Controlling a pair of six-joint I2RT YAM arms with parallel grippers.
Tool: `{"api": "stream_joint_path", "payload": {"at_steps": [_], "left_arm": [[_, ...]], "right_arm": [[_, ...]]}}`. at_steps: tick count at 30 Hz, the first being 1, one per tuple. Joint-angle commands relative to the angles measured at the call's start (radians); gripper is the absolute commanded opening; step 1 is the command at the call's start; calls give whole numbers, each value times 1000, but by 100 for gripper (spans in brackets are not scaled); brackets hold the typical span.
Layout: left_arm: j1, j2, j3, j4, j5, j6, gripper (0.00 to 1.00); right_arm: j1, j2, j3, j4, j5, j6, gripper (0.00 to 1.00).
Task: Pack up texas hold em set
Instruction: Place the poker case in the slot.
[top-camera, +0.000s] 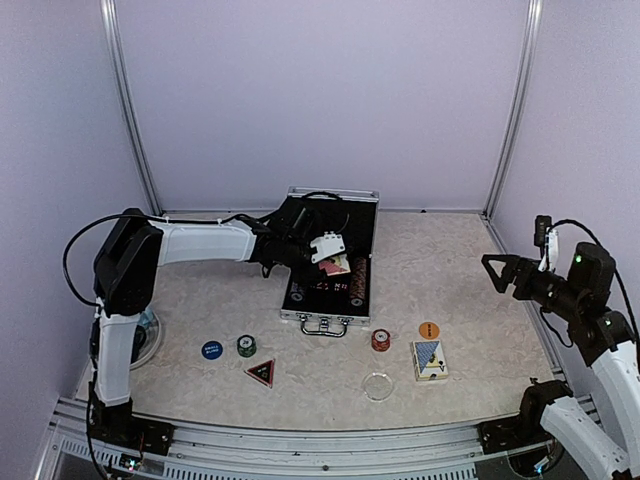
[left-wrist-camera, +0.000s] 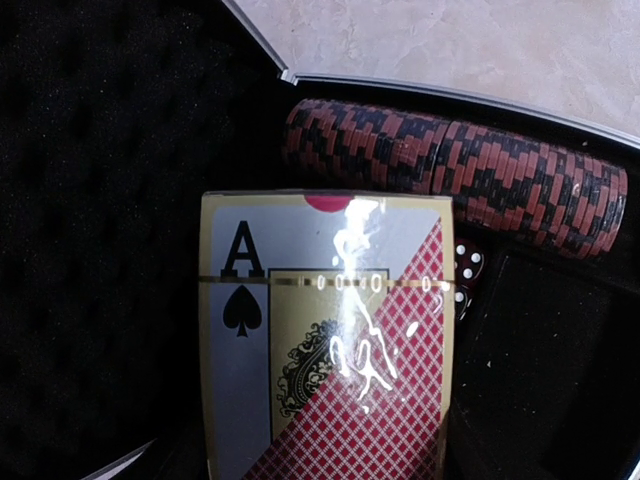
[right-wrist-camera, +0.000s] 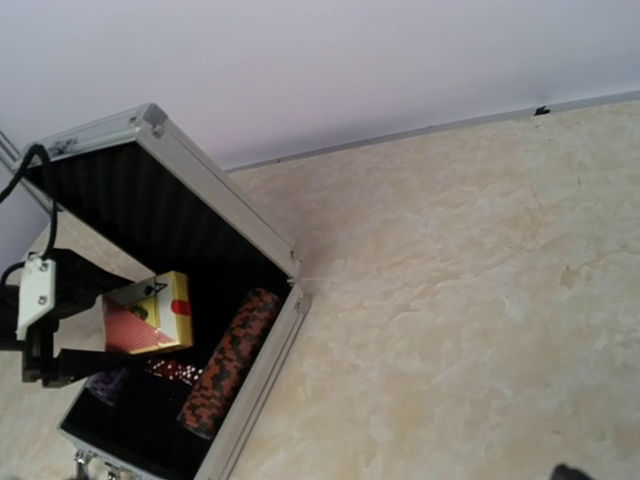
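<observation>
Resting on beige marbled table (top-camera: 460, 260), open briefcase (top-camera: 312, 318), lilac walls (top-camera: 320, 90), metal posts (top-camera: 131, 110)

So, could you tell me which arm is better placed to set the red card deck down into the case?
The left arm: it holds the red card deck right over the open case, beside the chip row. The right arm hangs far off to the right, empty.

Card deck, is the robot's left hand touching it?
Touching. The right wrist view shows the left gripper pinching the card deck between its fingers, over the open case.
</observation>
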Motion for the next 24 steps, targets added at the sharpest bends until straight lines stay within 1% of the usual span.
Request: {"api": "stream_joint_path", "payload": {"at_steps": [1,9,19,21,24], "left_arm": [[11,21,46,68,17,22,61],[20,55,57,77,66,23,63],[24,87,57,99,57,24,68],[26,91,57,104,55,24,71],[28,96,56,109,48,21,79]], "right_arm": [[-11,10,1,17,15,-9,99],[-11,17,0,17,24,-10,99],[-11,25,0,18,27,-11,99],[-11,26,0,18,28,-11,99],[-11,25,-2,18,29,-11,99]]}}
